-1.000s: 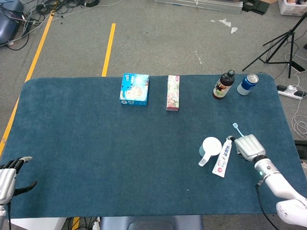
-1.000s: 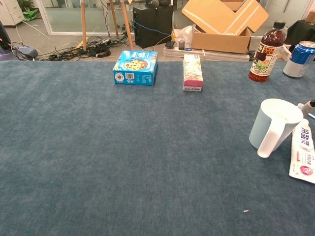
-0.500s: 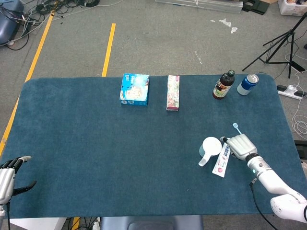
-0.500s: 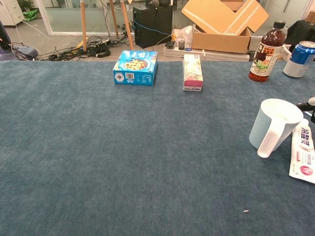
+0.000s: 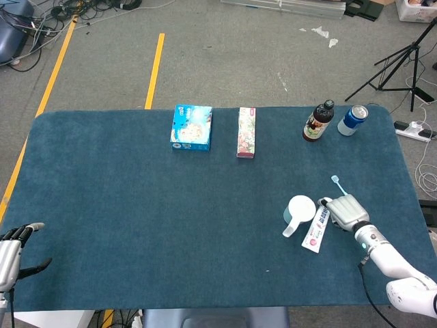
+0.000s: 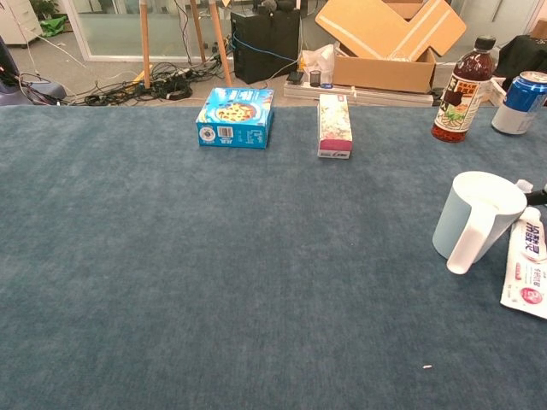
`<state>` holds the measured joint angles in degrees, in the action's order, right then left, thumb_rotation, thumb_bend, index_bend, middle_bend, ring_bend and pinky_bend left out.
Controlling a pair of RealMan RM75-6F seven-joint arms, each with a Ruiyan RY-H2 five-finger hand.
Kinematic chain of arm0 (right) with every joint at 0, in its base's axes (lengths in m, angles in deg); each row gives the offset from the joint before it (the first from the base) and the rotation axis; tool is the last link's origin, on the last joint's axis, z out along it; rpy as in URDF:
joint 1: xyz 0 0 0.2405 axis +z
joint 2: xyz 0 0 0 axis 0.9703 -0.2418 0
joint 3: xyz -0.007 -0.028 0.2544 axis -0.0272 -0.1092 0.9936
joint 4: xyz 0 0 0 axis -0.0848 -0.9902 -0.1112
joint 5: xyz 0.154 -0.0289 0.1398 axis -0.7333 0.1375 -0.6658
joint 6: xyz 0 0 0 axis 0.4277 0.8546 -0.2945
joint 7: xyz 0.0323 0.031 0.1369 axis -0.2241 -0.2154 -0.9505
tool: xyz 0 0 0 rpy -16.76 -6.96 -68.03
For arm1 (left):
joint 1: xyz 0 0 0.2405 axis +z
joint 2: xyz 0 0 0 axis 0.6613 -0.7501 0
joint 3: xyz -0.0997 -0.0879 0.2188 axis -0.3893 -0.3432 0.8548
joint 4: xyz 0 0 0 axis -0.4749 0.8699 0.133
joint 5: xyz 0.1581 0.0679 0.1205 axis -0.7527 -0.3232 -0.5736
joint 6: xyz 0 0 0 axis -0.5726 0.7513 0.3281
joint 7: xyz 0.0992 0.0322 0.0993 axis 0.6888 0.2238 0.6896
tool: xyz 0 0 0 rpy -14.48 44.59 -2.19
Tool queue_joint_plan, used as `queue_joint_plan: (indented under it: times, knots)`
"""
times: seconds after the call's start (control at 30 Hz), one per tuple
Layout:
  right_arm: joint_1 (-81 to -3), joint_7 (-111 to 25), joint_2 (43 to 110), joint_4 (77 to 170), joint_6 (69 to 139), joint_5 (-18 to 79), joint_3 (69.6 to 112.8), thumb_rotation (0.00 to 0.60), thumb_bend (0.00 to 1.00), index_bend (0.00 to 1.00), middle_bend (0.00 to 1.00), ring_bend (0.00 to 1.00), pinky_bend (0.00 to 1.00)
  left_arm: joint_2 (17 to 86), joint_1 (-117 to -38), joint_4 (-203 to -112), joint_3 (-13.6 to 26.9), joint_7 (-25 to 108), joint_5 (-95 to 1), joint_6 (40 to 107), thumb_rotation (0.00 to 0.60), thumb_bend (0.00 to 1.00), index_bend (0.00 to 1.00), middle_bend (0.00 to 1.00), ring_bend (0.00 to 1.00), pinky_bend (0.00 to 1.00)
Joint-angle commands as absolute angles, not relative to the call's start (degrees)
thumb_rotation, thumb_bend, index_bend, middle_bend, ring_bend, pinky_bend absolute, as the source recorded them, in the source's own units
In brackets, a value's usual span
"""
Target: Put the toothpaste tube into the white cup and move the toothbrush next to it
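the toothpaste tube [image 5: 315, 229] lies flat just right of the white cup [image 5: 300, 208], its long axis running near to far. the right hand [image 5: 347, 211] rests at its far end; grip unclear. the left hand [image 5: 9, 254] is far off, open.

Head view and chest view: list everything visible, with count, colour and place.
table: one, dark blue cloth top
white cup: one, white with pale blue side, right front
toothpaste tube: one, white and red, flat beside the cup
toothbrush: one, light blue, behind the right hand
blue box: one, far centre-left
floral box: one, pinkish, far centre
bottle: one, dark, far right
can: one, blue, beside the bottle
left hand: near left edge, holding nothing
right hand: at the tube's cap end
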<state>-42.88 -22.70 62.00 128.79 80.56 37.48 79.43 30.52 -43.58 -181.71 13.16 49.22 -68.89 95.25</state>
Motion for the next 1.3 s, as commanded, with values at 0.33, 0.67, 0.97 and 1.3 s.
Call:
queue_joint_plan:
  times: [0.33,0.67,0.97,1.3]
  knots:
    - [-43.52,-21.52,59.36,131.24,80.92,35.84,78.17,0.600,1.00,0.24,0.93,1.00,1.00,30.60,-43.63,-181.73,13.15,49.51,-68.88,95.19,0.600,0.10,0.28,0.34,0.35,0.45]
    - [-43.86,-18.25,55.93,134.99,80.62,32.25,76.37,0.600,1.00,0.25,0.93,1.00,1.00,30.66,-43.63,-181.68,13.18,49.61,-68.91,95.17,0.600,0.10,0.28,0.34,0.35,0.45]
    - [-43.65,-15.57,52.69,138.99,79.92,28.55,74.52,0.600,1.00,0.27,0.93,1.00,1.00,30.76,-43.65,-181.66,13.20,49.80,-68.84,95.08,0.600,0.10,0.28,0.34,0.35,0.45]
    - [-44.83,-16.98,49.86,142.21,83.28,29.86,74.16,0.600,1.00,0.27,0.89,0.98,1.00,30.76,-43.65,-181.72,13.26,49.87,-68.92,95.07,0.600,0.10,0.28,0.34,0.35,0.45]
